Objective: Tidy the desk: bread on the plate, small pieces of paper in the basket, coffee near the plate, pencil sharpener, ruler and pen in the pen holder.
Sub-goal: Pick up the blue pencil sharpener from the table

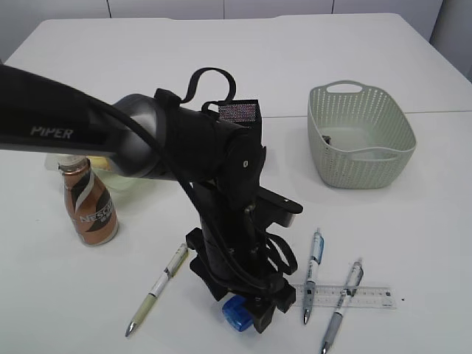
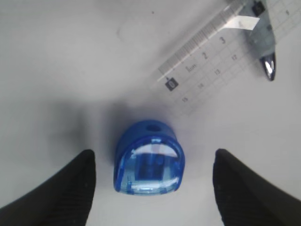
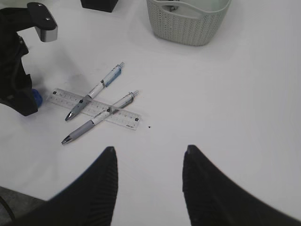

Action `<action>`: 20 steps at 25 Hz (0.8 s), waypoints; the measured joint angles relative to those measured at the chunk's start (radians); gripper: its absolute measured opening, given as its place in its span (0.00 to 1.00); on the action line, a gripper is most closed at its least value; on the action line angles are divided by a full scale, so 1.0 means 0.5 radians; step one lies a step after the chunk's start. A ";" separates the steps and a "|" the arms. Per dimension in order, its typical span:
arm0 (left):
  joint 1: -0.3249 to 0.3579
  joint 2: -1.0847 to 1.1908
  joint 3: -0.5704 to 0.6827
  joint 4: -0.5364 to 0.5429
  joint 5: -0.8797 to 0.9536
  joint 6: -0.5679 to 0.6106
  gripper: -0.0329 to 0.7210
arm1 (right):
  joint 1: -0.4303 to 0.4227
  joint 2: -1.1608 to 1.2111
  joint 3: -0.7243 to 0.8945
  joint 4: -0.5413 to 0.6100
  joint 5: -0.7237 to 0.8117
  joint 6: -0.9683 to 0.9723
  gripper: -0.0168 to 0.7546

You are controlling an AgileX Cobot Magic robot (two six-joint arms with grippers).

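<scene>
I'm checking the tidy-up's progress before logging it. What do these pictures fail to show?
- Plate: exterior view, mostly hidden behind the left arm and the coffee; whether the bread lies on it cannot be told.
- Pen holder: only a mesh corner shows above the arm; contents hidden.
- Basket: cut off by the right wrist view's top edge; in the exterior view its contents are too small to identify.

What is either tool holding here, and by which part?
Nothing. The left tool is open astride the blue sharpener without touching it; the right tool is open over bare desk.

Blue pencil sharpener (image 2: 149, 159) between open gripper (image 2: 153, 181) fingers, ruler (image 2: 221, 56) beyond
</scene>
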 joint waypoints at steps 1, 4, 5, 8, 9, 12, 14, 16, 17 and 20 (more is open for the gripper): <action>0.000 0.000 0.000 0.000 0.000 0.000 0.79 | 0.000 0.000 0.000 0.000 0.000 0.000 0.49; 0.000 0.008 0.000 -0.003 0.000 0.000 0.79 | 0.000 0.000 0.000 0.000 0.000 0.000 0.49; 0.000 0.018 0.000 -0.003 0.000 0.000 0.79 | 0.000 0.000 0.000 0.000 0.000 0.000 0.49; 0.000 0.045 0.000 -0.003 0.004 -0.001 0.79 | 0.000 0.000 0.000 0.000 0.000 0.000 0.49; 0.000 0.045 0.000 -0.003 0.004 -0.001 0.79 | 0.000 0.000 0.000 0.000 0.000 0.000 0.49; 0.000 0.048 0.000 -0.003 0.004 -0.001 0.79 | 0.000 0.000 0.000 0.000 0.000 0.000 0.49; 0.000 0.056 -0.005 -0.003 0.004 -0.001 0.79 | 0.000 0.000 0.000 0.000 -0.004 0.000 0.49; 0.000 0.060 -0.008 -0.003 0.004 -0.001 0.77 | 0.000 0.000 0.000 0.000 -0.004 0.000 0.49; 0.000 0.060 -0.010 -0.003 0.004 -0.001 0.75 | 0.000 0.000 0.000 0.000 -0.004 0.000 0.49; 0.000 0.067 -0.018 -0.003 0.004 -0.001 0.66 | 0.000 0.000 0.000 0.000 -0.004 0.000 0.49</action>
